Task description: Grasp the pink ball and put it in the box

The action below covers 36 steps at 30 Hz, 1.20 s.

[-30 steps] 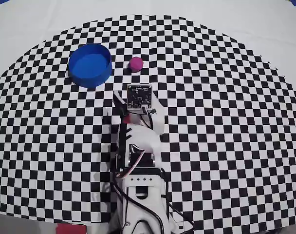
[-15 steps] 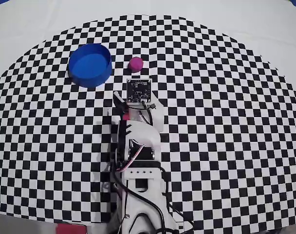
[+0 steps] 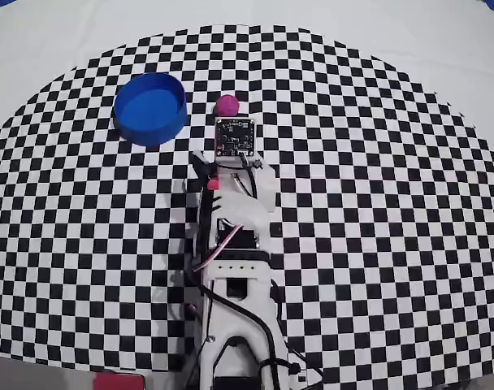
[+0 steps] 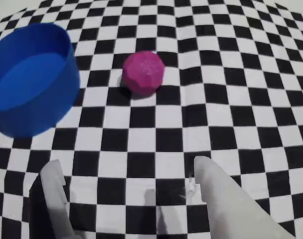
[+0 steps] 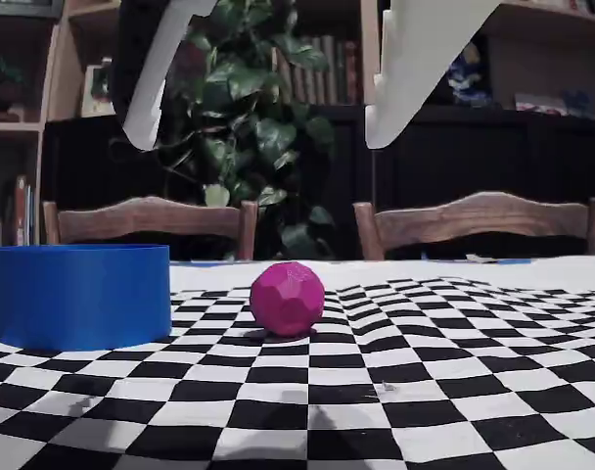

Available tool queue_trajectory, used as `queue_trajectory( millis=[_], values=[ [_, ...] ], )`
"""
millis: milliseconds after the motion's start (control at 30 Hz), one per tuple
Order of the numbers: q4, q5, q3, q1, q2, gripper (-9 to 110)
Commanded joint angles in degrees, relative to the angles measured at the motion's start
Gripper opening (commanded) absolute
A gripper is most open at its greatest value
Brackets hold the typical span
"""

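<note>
Just ahead of the wide-open, empty pincer (image 4: 126, 174) sits the small matte magenta-pink ball (image 4: 143, 71), slightly left of centre.

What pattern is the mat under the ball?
Black-and-white checkerboard mat, clearest in the overhead view.

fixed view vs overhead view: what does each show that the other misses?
Only the fixed view: the tool from table level, its two fingertips spread apart and well above the cloth, plus chairs, a plant and bookshelves behind the table.

Only the overhead view: the whole arm with its base and cables, and the curved outline of the checkered cloth.

Both: the pink ball resting on the cloth, not yet grasped, and the blue box beside it, apart from the ball.
</note>
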State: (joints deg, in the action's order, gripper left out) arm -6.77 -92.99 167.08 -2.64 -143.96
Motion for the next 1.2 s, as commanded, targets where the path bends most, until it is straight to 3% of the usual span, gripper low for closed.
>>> queue_trajectory(
  millis=[0, 1167],
  values=[
    [0.88, 0.18, -3.43, -0.53, 1.85, 31],
    [8.61, 0.44, -19.42, -1.23, 29.09, 31]
  ],
)
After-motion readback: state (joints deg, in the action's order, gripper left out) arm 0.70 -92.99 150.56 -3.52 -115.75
